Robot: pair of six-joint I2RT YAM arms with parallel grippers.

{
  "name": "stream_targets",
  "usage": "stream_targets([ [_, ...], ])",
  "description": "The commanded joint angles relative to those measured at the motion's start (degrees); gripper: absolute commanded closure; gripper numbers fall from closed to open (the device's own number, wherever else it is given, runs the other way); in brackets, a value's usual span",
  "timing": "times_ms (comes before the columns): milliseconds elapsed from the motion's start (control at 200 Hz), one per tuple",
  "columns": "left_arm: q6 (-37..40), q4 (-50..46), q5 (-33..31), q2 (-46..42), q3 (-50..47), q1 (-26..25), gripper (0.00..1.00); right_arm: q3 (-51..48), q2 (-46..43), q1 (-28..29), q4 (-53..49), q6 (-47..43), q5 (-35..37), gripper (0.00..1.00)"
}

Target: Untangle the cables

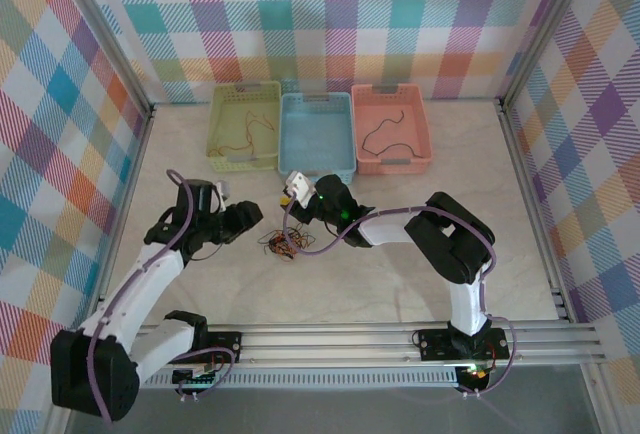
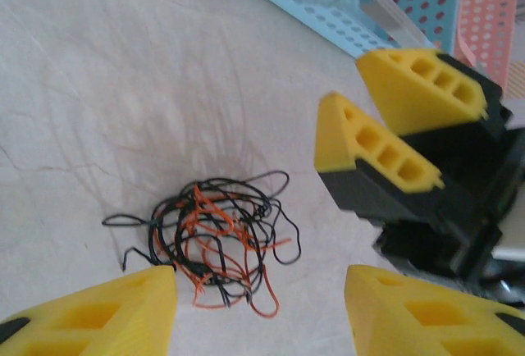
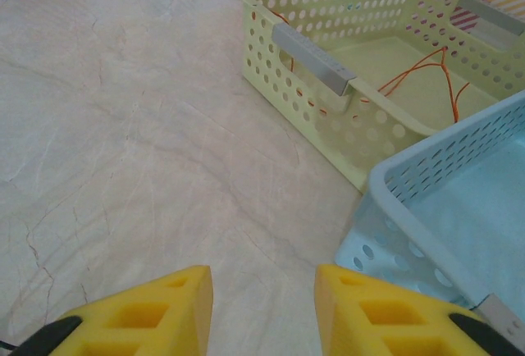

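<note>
A tangle of thin black and red-orange cables (image 1: 280, 245) lies on the table between the two arms. In the left wrist view the cables (image 2: 215, 223) sit just ahead of my left gripper (image 2: 258, 311), which is open, its left fingertip (image 2: 123, 307) at the tangle's edge. My left gripper (image 1: 254, 219) stands left of the tangle, my right gripper (image 1: 294, 192) just behind it. The right gripper (image 3: 262, 294) is open over bare table. Its yellow fingers (image 2: 373, 147) show beyond the tangle.
Three baskets stand in a row at the back: green (image 1: 222, 104), blue (image 1: 290, 132) and pink (image 1: 420, 124). A red-orange wire (image 3: 414, 66) lies in the green basket (image 3: 312, 52), a dark one (image 1: 385, 132) in the pink. The blue basket (image 3: 385, 184) is close to my right gripper.
</note>
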Motion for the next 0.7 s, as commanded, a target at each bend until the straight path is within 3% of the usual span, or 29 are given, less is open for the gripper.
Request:
stream_targets([
  [0, -0.11, -3.52, 0.7, -3.63, -1.44, -2.79, 0.47, 1.66, -1.3, 0.11, -0.13, 1.42, -0.96, 0.62],
  [250, 1.38, -8.79, -3.14, -4.59, 0.1, -6.01, 0.47, 2.25, -1.67, 0.07, -2.14, 2.42, -2.26, 0.62],
  [695, 1.54, -7.05, -0.12, 3.72, 0.83, -9.39, 0.53, 2.89, -1.42, 0.11, -2.42, 2.66, -2.42, 0.62],
])
